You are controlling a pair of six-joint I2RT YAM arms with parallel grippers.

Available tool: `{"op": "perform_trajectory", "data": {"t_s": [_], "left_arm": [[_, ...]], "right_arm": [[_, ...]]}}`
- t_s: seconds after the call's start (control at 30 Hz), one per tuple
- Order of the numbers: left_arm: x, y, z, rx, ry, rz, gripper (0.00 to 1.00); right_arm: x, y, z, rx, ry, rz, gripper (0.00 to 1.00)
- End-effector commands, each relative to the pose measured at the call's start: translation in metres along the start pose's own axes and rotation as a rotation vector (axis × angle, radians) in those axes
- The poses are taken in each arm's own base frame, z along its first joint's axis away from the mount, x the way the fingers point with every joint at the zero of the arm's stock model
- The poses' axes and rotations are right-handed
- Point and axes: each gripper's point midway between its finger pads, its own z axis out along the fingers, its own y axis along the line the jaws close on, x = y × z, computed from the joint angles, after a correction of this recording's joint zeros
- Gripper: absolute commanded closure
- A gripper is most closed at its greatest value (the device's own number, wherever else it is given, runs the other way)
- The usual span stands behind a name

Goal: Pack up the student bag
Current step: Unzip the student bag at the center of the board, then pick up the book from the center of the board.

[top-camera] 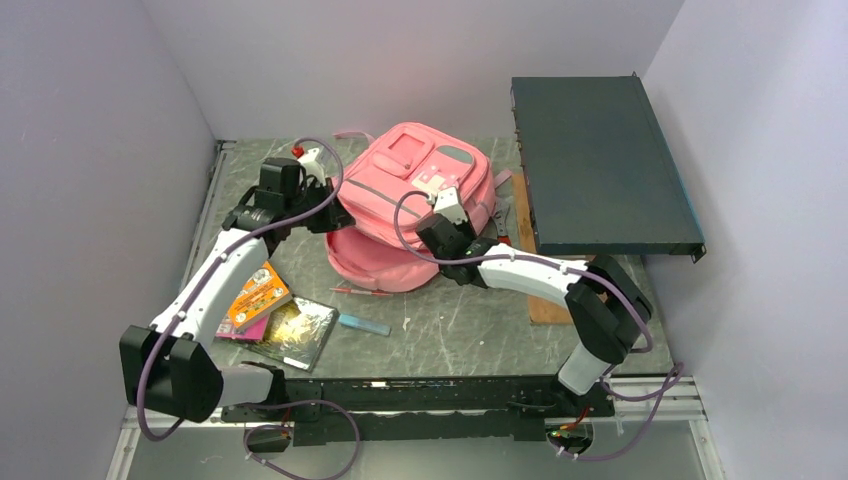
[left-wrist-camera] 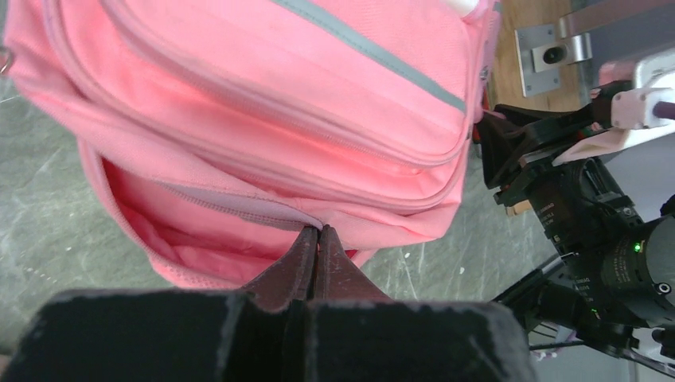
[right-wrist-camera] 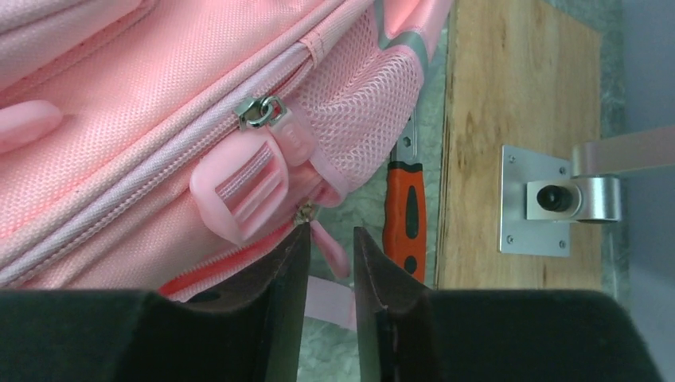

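Observation:
The student bag (top-camera: 415,185), a soft pink backpack with grey trim, lies in the middle of the table with its main compartment gaping toward the front. My left gripper (top-camera: 335,215) is at the bag's left side. In the left wrist view the left gripper (left-wrist-camera: 318,231) is shut, pinching the zip edge of the bag's opening (left-wrist-camera: 239,211). My right gripper (top-camera: 447,222) is at the bag's right side. In the right wrist view the right gripper (right-wrist-camera: 330,235) is slightly open, with a pink zip pull (right-wrist-camera: 328,247) hanging between the fingers, not clamped.
Books (top-camera: 258,293), a dark booklet (top-camera: 298,330), a blue bar (top-camera: 364,325) and a pink pen (top-camera: 362,292) lie at the front left. An orange-handled tool (right-wrist-camera: 404,215) lies beside a wooden board (right-wrist-camera: 509,119). A dark rack shelf (top-camera: 600,165) stands at the back right.

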Motion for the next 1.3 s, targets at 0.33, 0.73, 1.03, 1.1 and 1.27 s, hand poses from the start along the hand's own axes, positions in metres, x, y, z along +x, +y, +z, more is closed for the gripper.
{"op": "perform_trajectory", "data": {"t_s": [0.33, 0.73, 1.03, 1.1, 1.27], "left_arm": [[-0.005, -0.042, 0.023, 0.299, 0.033, -0.028, 1.0], [0.024, -0.041, 0.057, 0.257, 0.166, 0.016, 1.0], [0.035, -0.029, 0.063, 0.184, 0.204, 0.121, 0.46], [0.031, -0.027, 0.06, 0.16, 0.197, 0.134, 0.38], [0.016, -0.023, 0.034, 0.085, 0.101, 0.163, 0.21]], "right_arm": [[-0.058, 0.05, -0.106, -0.698, -0.137, 0.097, 0.38], [-0.075, 0.097, -0.16, -1.022, -0.213, 0.173, 0.38], [-0.051, 0.073, -0.159, -0.959, -0.198, 0.227, 0.37], [-0.047, 0.069, -0.162, -0.959, -0.199, 0.236, 0.37], [-0.034, 0.058, -0.163, -0.941, -0.195, 0.25, 0.37]]}}
